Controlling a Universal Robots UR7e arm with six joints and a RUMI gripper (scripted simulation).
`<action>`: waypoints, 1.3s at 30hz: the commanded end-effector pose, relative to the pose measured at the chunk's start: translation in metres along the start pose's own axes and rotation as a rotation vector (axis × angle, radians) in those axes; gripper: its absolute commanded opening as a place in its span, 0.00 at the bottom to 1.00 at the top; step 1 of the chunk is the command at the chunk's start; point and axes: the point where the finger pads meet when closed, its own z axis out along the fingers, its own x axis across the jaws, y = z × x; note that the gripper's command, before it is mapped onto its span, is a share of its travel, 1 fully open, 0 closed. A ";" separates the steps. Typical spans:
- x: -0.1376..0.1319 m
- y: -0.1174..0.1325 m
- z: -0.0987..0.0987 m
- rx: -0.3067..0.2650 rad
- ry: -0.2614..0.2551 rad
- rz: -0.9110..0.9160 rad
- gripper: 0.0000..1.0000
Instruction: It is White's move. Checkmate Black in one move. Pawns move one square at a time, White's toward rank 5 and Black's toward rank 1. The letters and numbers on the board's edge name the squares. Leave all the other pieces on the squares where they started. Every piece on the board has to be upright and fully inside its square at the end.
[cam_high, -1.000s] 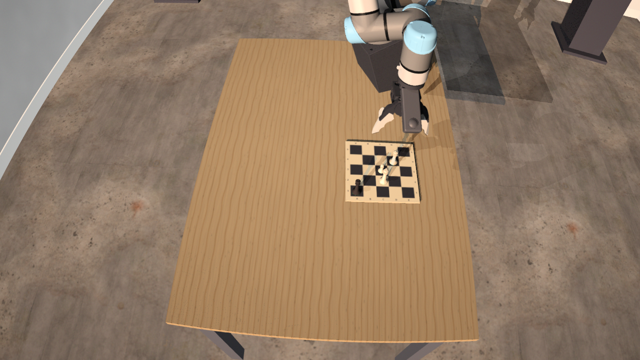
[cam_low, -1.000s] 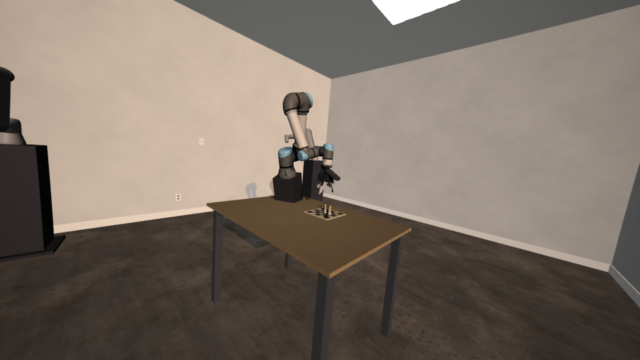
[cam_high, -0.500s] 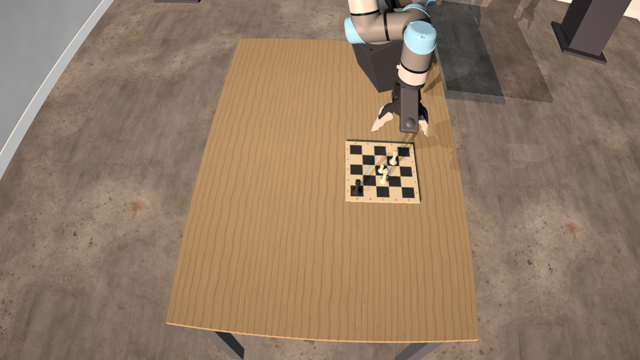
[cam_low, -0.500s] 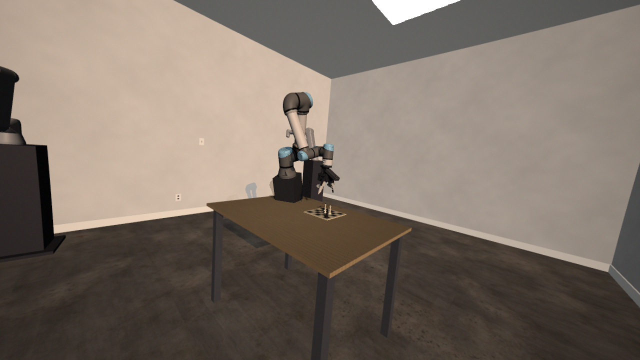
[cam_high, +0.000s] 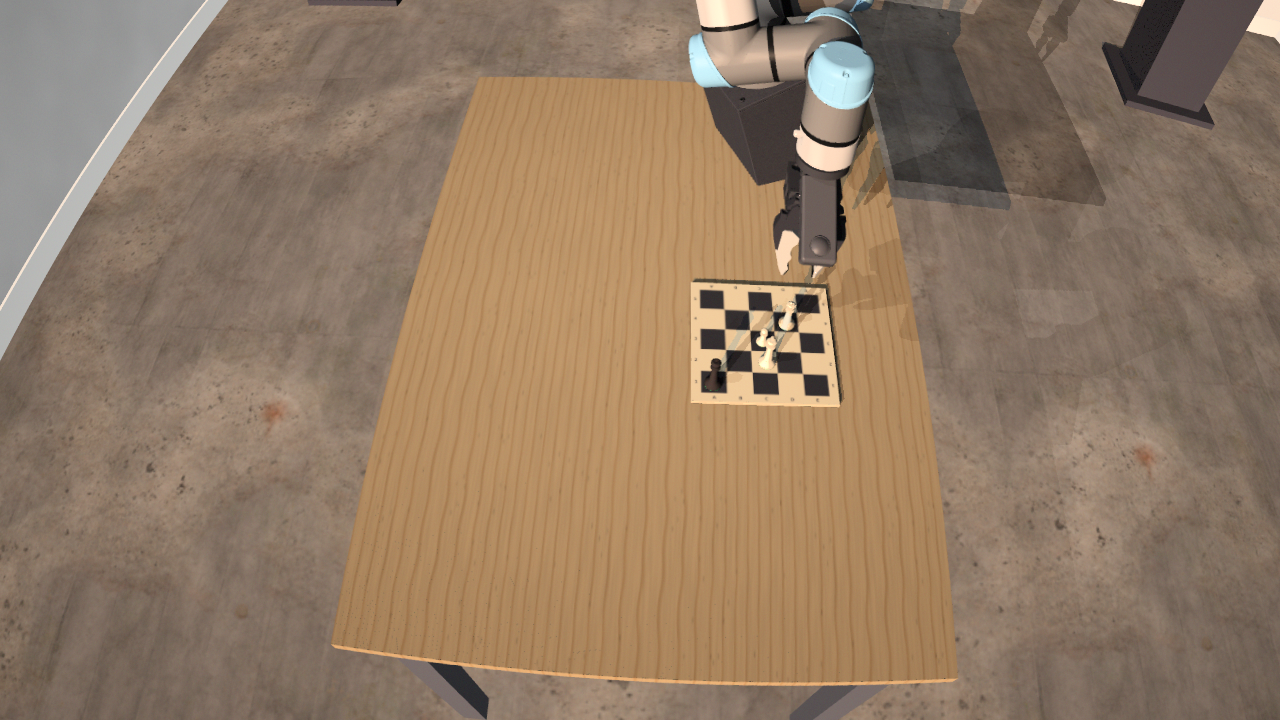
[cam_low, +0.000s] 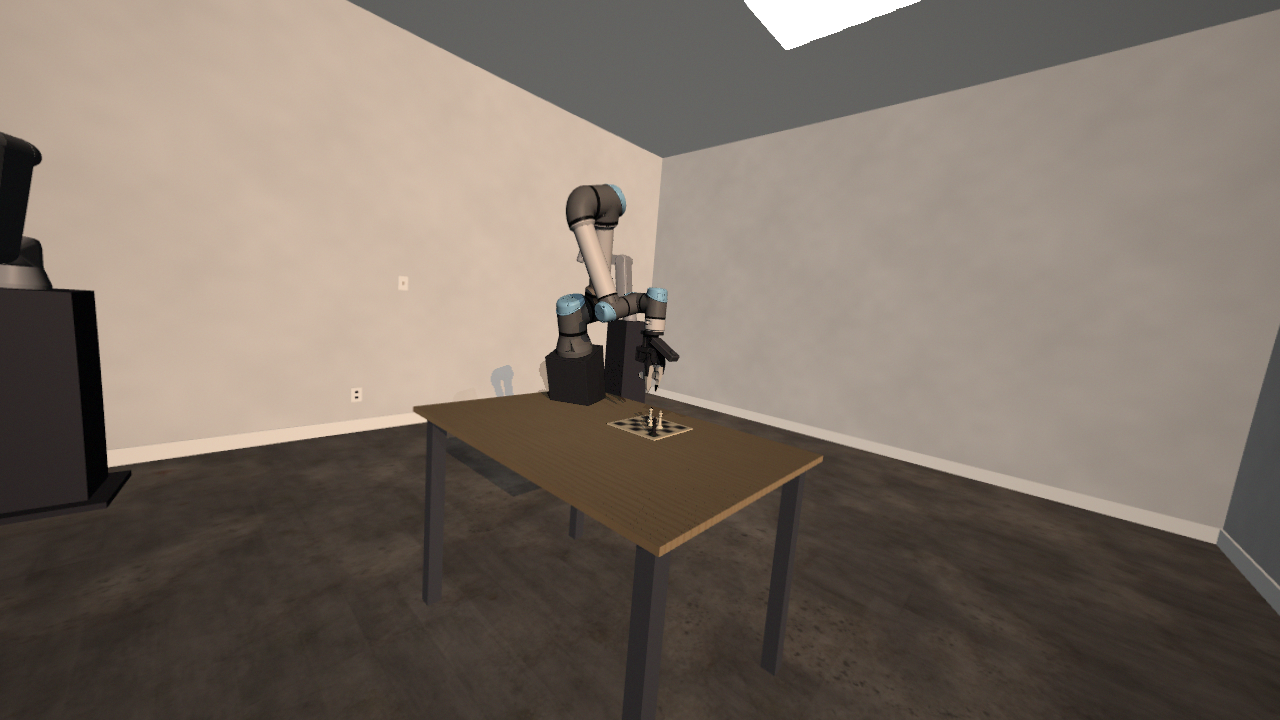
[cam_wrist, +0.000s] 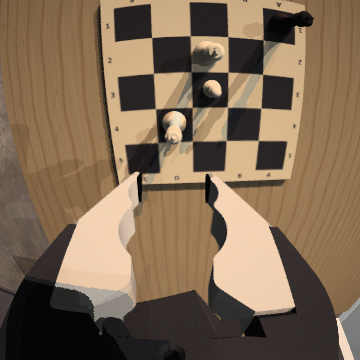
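Observation:
The chessboard (cam_high: 790, 385) (cam_wrist: 111, 77) lies flat on the table. A tall white piece (cam_high: 787, 316) (cam_wrist: 174, 121) stands upright on D4. A white pawn (cam_high: 762, 338) (cam_wrist: 212, 89) stands on C3. A second tall white piece (cam_high: 768, 356) (cam_wrist: 206, 52) stands on C2. I cannot tell the tall pieces' types for certain. A tall black piece (cam_high: 714, 374) (cam_wrist: 304, 19) stands on A1. My gripper (cam_high: 799, 274) (cam_wrist: 173, 175) is partly open and empty, its fingers apart. It hangs above and just behind the board's rank 5 edge, near the D and E files.
The wooden table (cam_high: 537, 402) (cam_low: 572, 447) bears the board toward its right side in the top view. The arm's dark base block (cam_high: 760, 134) (cam_low: 575, 376) stands at the table's back edge. Long shadows cross the board.

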 end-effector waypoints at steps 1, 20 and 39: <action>0.000 0.000 0.000 0.001 0.000 0.000 0.25; 0.000 0.000 0.000 0.001 0.000 0.000 0.25; 0.000 0.000 0.006 0.001 0.000 0.000 0.25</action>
